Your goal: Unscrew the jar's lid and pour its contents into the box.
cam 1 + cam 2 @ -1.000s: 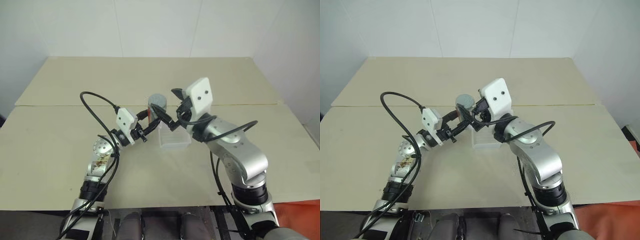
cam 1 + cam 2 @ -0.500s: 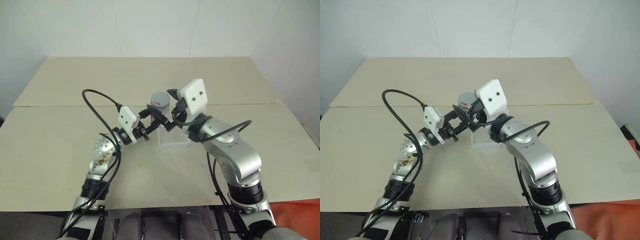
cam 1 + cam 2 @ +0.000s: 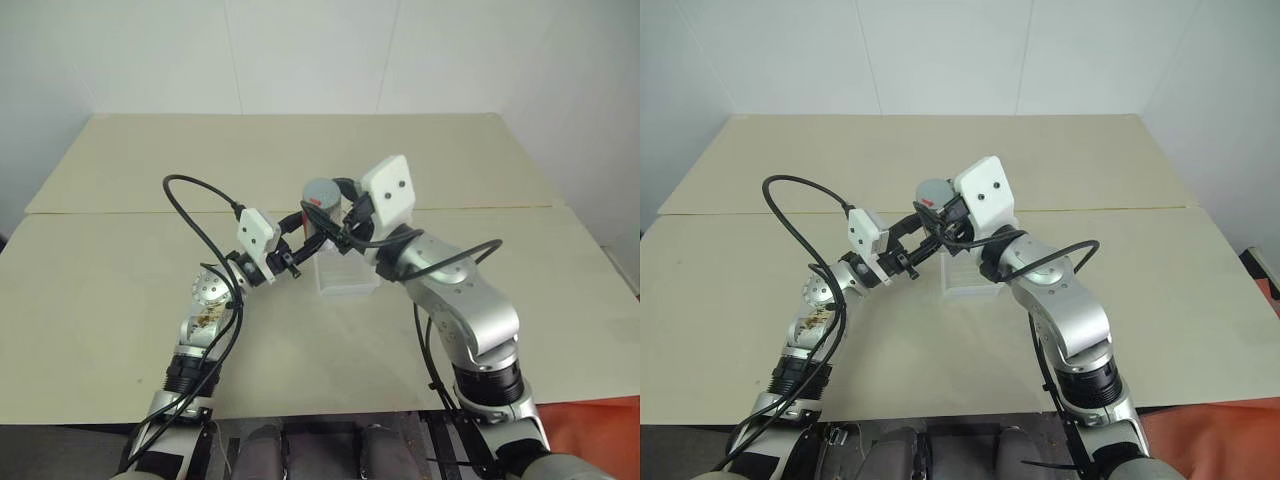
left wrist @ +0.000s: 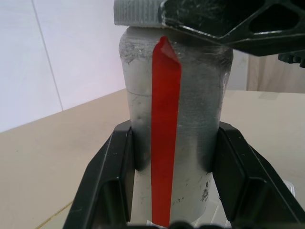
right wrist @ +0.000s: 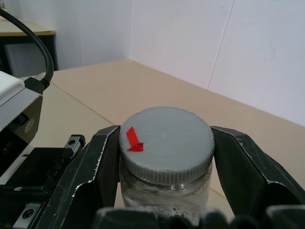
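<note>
One small silvery-grey cylindrical jar (image 4: 174, 124) with a red strip down its side is held upright in the air above the near part of a beige tabletop (image 3: 120, 290). One round flat grey ribbed lid (image 5: 165, 143) with a small red mark on top sits on the jar's mouth. One shallow square tray-like box of clear whitish plastic (image 3: 348, 275) lies on the table just beneath and slightly toward the robot from the jar; nothing can be made out inside it. The jar's contents cannot be seen through its clouded wall. There are two grippers. The left gripper (image 4: 174, 157) is clamped around the jar's body, one black finger on each side. The right gripper (image 5: 165, 150) is clenched on the lid, its fingers pressing the ribbed rim from opposite sides.
</note>
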Robot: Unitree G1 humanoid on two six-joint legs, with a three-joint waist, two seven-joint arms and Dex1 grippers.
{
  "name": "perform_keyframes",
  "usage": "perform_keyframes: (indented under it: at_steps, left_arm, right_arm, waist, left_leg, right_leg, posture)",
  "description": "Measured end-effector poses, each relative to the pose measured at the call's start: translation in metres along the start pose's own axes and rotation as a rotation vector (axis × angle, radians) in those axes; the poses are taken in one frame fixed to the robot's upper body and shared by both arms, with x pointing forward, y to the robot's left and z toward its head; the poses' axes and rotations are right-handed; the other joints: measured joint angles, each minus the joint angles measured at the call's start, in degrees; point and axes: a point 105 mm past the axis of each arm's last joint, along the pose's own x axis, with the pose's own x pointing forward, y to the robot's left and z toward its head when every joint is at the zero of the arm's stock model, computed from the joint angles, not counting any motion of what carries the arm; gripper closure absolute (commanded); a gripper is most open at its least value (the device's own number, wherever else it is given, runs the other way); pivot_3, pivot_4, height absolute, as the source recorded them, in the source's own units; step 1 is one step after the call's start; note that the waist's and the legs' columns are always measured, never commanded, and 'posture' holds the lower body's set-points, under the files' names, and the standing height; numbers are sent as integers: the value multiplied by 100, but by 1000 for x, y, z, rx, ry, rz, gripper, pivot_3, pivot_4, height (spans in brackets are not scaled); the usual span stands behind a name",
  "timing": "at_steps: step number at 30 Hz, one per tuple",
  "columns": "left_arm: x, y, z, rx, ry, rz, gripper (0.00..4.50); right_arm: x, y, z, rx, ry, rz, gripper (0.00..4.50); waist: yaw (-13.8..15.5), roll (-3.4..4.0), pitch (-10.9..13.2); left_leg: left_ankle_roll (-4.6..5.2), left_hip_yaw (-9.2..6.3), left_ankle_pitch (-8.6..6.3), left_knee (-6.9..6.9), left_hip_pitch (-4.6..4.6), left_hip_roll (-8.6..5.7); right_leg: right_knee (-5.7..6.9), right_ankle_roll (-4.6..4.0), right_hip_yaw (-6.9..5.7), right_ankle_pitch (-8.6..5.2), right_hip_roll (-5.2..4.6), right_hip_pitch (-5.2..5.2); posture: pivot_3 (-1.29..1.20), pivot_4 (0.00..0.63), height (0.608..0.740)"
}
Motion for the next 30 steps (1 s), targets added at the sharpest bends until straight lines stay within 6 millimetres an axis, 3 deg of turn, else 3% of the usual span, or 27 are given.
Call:
perform_keyframes:
  at_steps: [12,30]
  left_arm:
    - [-3,0,-1,12,23,-26,2571]
    - [-11,-27,3,-72,51,-205,2571]
  right_arm:
    - [-1,-2,-3,8,12,57,1684]
    - [-24,-13,-7,6,-7,554,1684]
  waist:
    - [-14,0,0]
    - [-19,1,1]
  left_leg:
    - [0,-4,0,-1,0,0]
    - [2,-8,-1,-3,0,2]
  right_leg:
    - [-1,0,0,0,0,0]
    - [-5,0,2,0,1,-1]
  posture:
    - [0,150,740]
    - [0,150,740]
